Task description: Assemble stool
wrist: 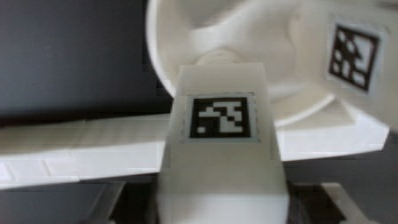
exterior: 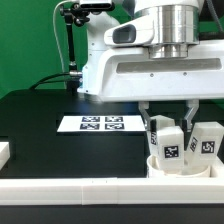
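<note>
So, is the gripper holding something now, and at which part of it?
Yes. The gripper is shut on a white block leg, holding it by its upper end. The leg's lower end is over the round seat, next to a leg already standing there.

Arm (exterior: 150, 60), upper right of the exterior frame: glossy white casing, grey cylindrical wrist joint above a broad white boxy hand. Two grey fingers (exterior: 147, 120) project beneath it.
</note>
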Controlling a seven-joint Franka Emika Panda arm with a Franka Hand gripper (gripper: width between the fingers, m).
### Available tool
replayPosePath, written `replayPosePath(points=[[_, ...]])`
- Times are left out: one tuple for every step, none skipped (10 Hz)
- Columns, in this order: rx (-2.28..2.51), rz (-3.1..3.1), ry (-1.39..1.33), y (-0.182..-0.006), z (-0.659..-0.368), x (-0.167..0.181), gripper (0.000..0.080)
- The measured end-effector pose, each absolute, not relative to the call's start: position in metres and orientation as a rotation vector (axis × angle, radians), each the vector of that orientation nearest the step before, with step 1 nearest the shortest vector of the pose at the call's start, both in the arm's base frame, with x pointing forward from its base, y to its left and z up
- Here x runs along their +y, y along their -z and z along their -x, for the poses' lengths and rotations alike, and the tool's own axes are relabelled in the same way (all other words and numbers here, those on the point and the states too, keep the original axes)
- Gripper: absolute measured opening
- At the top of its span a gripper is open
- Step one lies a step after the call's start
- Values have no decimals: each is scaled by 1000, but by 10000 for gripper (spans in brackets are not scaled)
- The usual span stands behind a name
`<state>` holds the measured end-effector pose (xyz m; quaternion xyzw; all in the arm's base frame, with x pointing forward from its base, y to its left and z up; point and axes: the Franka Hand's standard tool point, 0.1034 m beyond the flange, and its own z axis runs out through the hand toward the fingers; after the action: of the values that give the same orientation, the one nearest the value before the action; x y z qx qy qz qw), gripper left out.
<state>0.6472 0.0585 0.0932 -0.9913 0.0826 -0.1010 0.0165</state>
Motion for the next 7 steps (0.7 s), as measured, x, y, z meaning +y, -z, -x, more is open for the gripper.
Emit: replayPosePath(points=[[371,3061,311,-93,-647,63,337],[559,3011,302,-93,-646,67,337],[727,2957,292,-93,-646,69,337],[871,2901,281,-93,-646,70,337],[963,2863,273,-93,-646,71,337],[1122,2789,258,-93,-646,74,337],[1250,2725,249,-92,-647,78,337]])
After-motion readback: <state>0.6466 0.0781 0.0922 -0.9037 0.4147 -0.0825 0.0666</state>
